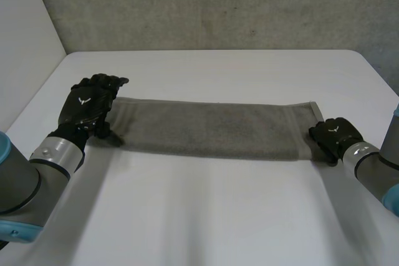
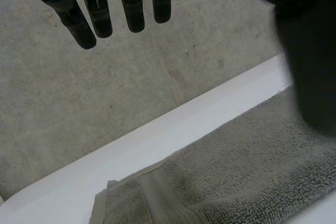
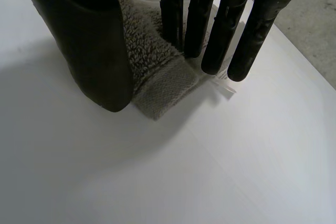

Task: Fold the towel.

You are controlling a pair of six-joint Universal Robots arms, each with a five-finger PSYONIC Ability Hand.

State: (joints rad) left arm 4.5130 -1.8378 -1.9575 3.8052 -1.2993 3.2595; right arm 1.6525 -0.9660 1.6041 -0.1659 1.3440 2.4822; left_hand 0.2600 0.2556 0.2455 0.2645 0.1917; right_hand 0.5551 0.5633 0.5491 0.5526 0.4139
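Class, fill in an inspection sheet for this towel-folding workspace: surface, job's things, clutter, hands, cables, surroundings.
Surface: white table, with the towel lying on it.
Job's things: grey towel, flat in a long strip between the two hands.
Clutter: nothing seen.
Hands: left hand open, fingers straight, at the towel's left end; right hand pinching the towel's near right corner between thumb and straight fingers.
Cables: nothing seen.
Surroundings: grey wall behind the table.

Head cam looks down from behind; wrist cams close; share towel [image 1: 212,129].
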